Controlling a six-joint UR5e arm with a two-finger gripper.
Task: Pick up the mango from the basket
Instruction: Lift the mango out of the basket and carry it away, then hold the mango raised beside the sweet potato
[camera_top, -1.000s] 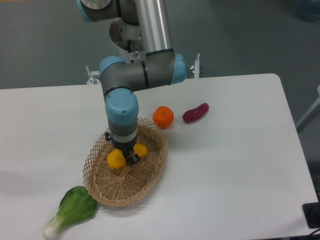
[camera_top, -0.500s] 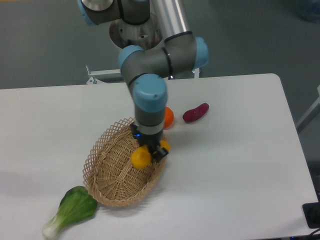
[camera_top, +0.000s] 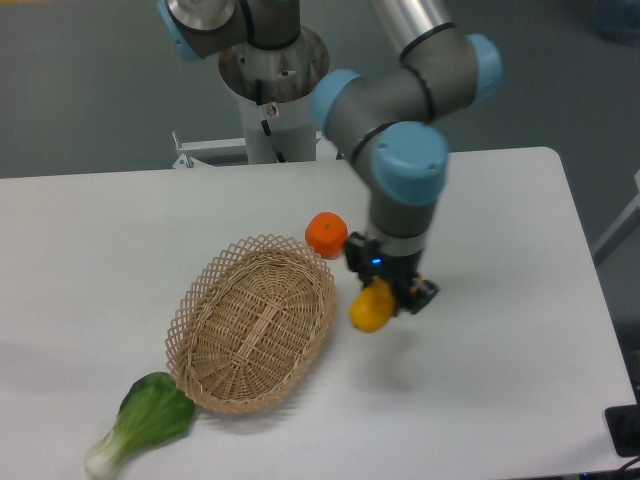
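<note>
Gripper (camera_top: 388, 296) clenched on mango (camera_top: 370, 307), right of basket (camera_top: 250, 330), above table (camera_top: 500, 380) | tangerine (camera_top: 326, 234) just past basket's far rim | leafy green (camera_top: 145, 420) near-left, touching basket

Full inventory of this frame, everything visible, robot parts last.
mango: 1, yellow-orange, held in the hand above the table, right of the basket
basket: 1, light tan wicker, centre-left on the table, nothing in it
tangerine: 1, orange, at the basket's far right rim
leafy green: 1, green with a pale stem, front left by the basket
table: 1, white
arm: 1, grey with blue caps, reaching over the table
hand: 1, black, shut on the mango
</note>
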